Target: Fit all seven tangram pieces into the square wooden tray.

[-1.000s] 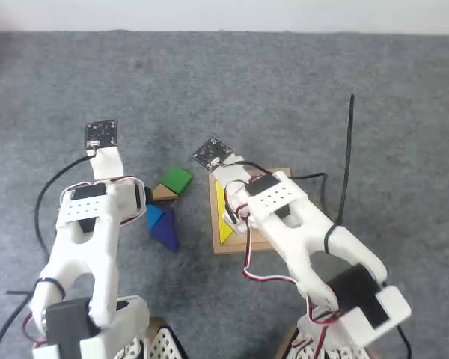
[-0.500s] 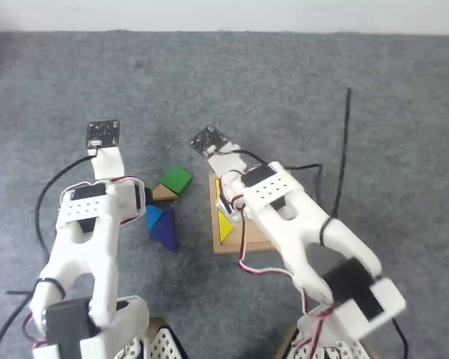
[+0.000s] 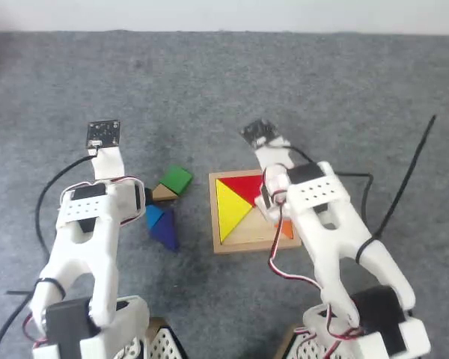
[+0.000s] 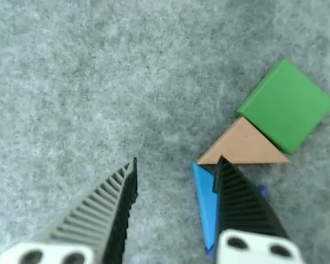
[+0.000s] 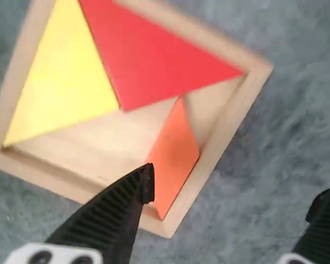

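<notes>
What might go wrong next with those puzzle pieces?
The left gripper hangs open, partly over the blue triangle. That piece lies tight against the tan triangle and green square, so closing there may scatter them. The open right gripper sits close to the orange piece in the tray and might knock it askew.

Light: diffuse, even, moderately bright over the grey felt table (image 3: 322, 90). The brightest band is the pale strip (image 3: 224, 15) at its far edge. Shadows are soft and short, with a dim fringe along the wooden tray (image 3: 239, 247). Green square (image 4: 286, 104): side face darker than top. Red piece (image 5: 154, 66) evenly lit, matte.
</notes>
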